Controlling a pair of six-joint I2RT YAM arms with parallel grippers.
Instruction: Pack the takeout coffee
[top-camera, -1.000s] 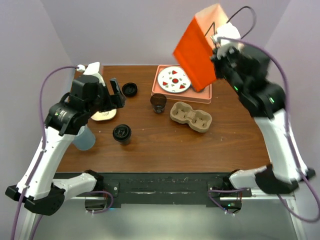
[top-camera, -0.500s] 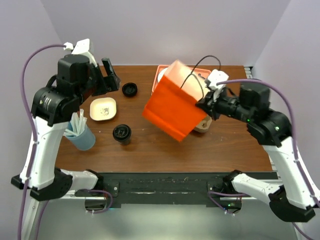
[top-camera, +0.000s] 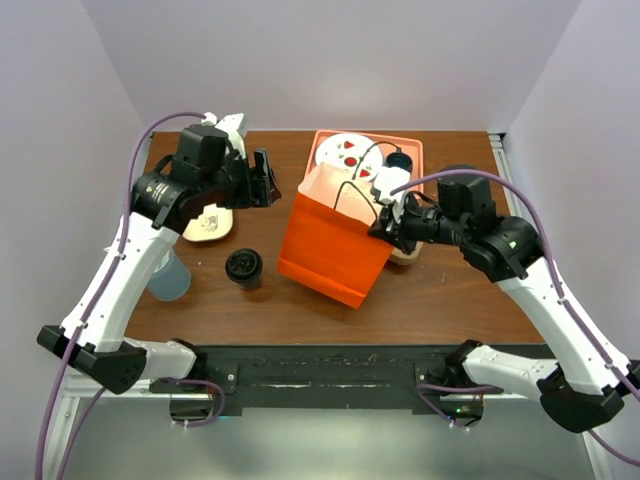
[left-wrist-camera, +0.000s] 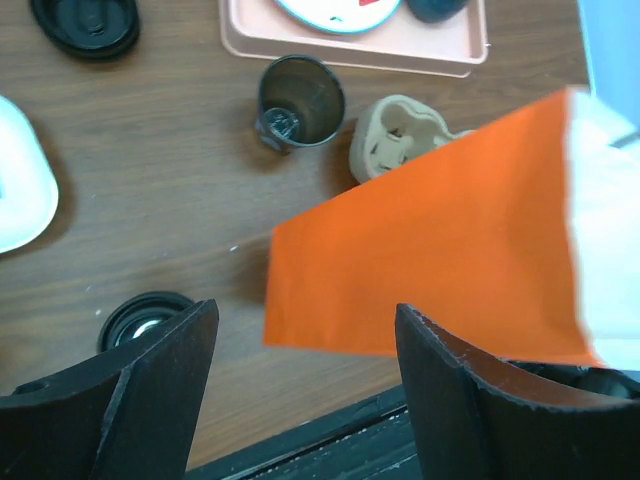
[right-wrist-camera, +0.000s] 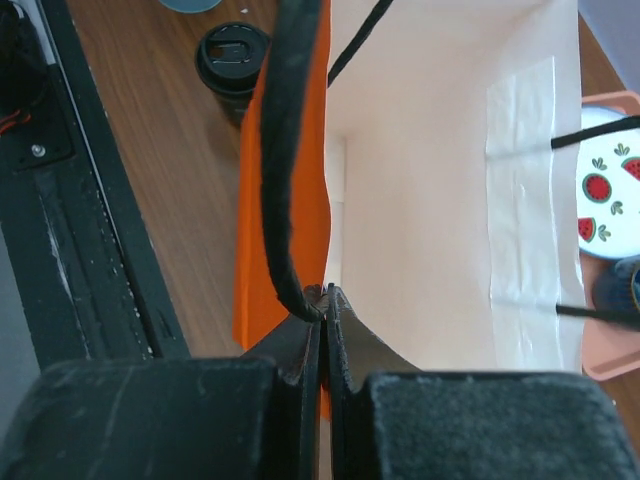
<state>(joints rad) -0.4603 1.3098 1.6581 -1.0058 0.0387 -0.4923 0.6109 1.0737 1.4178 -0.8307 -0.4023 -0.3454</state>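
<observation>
The takeout coffee (top-camera: 244, 267), a dark cup with a round black lid, stands on the table left of centre; it also shows in the left wrist view (left-wrist-camera: 146, 318) and the right wrist view (right-wrist-camera: 232, 55). An orange paper bag (top-camera: 330, 248) with a white inside (right-wrist-camera: 440, 180) is held tilted just right of it, mouth up. My right gripper (top-camera: 384, 228) (right-wrist-camera: 325, 292) is shut on the bag's rim by a black cord handle. My left gripper (top-camera: 264, 180) (left-wrist-camera: 305, 320) hangs open and empty above the table, behind the coffee and left of the bag.
A lidless dark cup (left-wrist-camera: 300, 100), a pulp cup carrier (left-wrist-camera: 405, 135) and a loose black lid (left-wrist-camera: 88, 22) lie behind the bag. A pink tray (top-camera: 410, 150) holds a watermelon plate (top-camera: 345, 152) and blue mug (top-camera: 398, 160). A white dish (top-camera: 205, 226) and pale blue cup (top-camera: 168, 278) sit left.
My right gripper has brought the orange bag down from high at the back to the middle of the table. My left arm has swung towards the centre and its jaws have narrowed a little.
</observation>
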